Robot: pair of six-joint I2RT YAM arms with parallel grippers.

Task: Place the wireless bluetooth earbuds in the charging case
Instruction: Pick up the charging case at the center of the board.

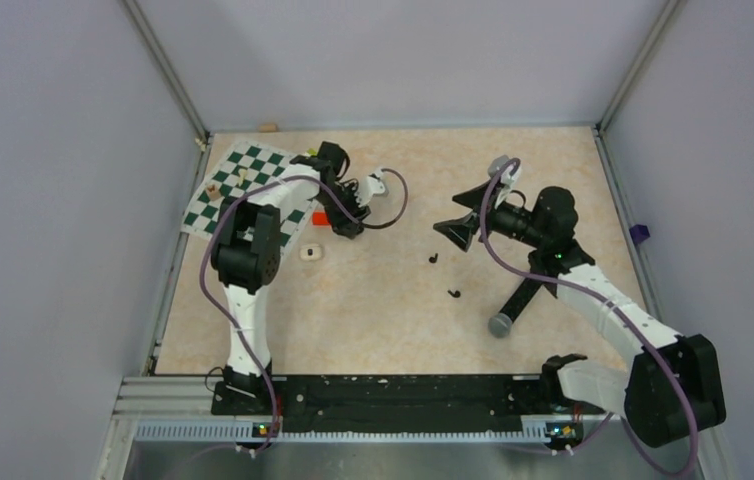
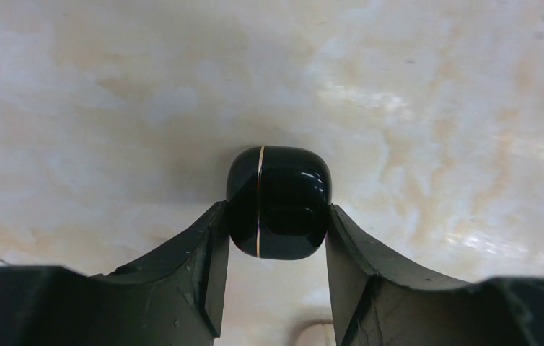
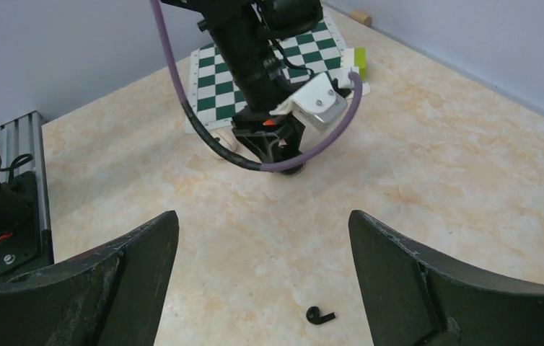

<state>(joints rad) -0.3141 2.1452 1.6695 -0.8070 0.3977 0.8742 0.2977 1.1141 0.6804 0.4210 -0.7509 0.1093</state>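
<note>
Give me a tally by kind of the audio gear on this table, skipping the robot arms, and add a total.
earbuds: 2
charging case: 1
microphone: 1
Total: 4

Glossy charging case [image 2: 278, 202], matt black left hand [image 2: 276, 210], smooth marble-patterned table [image 2: 110, 86].

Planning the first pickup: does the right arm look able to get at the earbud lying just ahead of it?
Probably yes: the right gripper is open, and the earbud lies on bare table just ahead of its fingers, with nothing in between.
</note>
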